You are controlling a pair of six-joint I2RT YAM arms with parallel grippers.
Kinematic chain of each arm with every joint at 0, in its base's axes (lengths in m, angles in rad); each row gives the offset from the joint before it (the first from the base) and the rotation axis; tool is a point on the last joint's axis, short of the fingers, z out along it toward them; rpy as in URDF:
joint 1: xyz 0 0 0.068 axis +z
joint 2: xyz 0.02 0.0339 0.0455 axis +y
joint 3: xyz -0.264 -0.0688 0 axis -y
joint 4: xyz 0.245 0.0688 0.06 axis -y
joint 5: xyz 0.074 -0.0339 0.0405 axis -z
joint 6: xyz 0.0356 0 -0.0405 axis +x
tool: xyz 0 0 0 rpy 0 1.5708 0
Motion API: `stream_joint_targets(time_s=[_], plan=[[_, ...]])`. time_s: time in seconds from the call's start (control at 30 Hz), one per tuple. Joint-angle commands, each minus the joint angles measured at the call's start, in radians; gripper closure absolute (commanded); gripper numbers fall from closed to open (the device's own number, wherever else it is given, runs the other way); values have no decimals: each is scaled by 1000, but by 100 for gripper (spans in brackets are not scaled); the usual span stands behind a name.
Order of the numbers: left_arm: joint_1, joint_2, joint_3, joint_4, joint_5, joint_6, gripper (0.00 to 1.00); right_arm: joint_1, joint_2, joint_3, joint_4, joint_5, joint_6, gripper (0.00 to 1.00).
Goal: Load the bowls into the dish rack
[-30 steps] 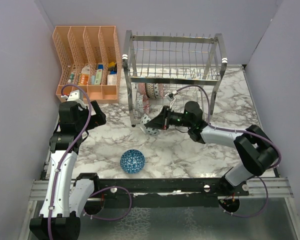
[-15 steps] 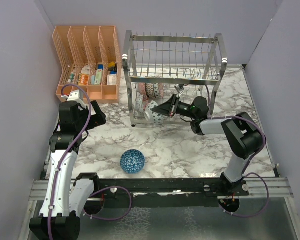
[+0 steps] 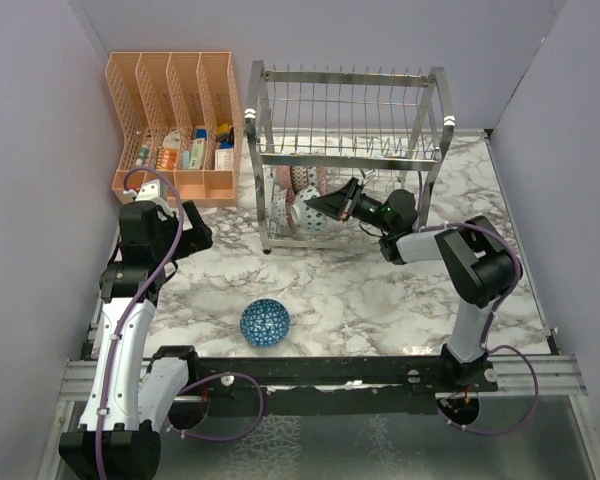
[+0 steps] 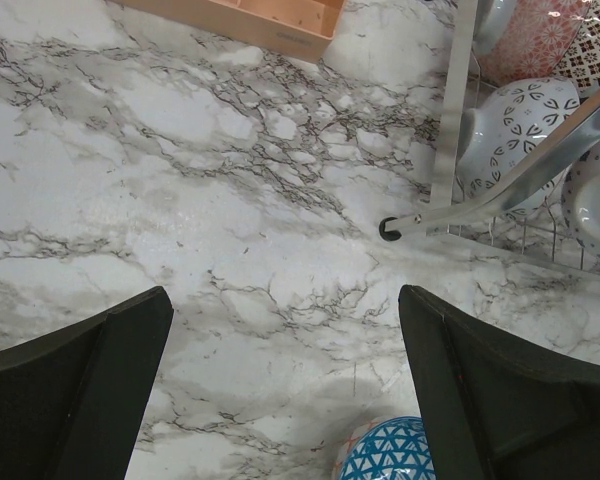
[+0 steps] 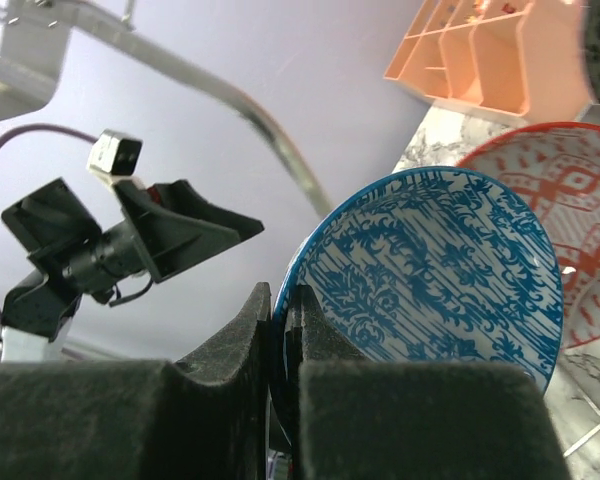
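Note:
My right gripper is shut on the rim of a blue patterned bowl and holds it on edge inside the lower tier of the metal dish rack. In the right wrist view the gripper pinches that bowl, with a pink-red bowl just behind it. A dark-and-white bowl and the pink-red bowl stand in the rack. A second blue bowl sits on the table, also low in the left wrist view. My left gripper is open and empty above the table.
An orange mesh organizer with small items stands left of the rack, at the back. The rack's front leg and foot stand close right of my left gripper. Purple walls close in both sides.
My right gripper has carried the blue patterned bowl from in front of the rack back into the lower tier. The left arm has not moved.

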Motion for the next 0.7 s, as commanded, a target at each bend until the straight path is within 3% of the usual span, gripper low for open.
stream_joint_targets(time_s=[0.0,0.67], plan=[[3,-2,21,16,-18,9,1,-15,98,15,212,93,105,99],[3,7,18,13,-21,13,1,-15,238,23,357,242,278,99]])
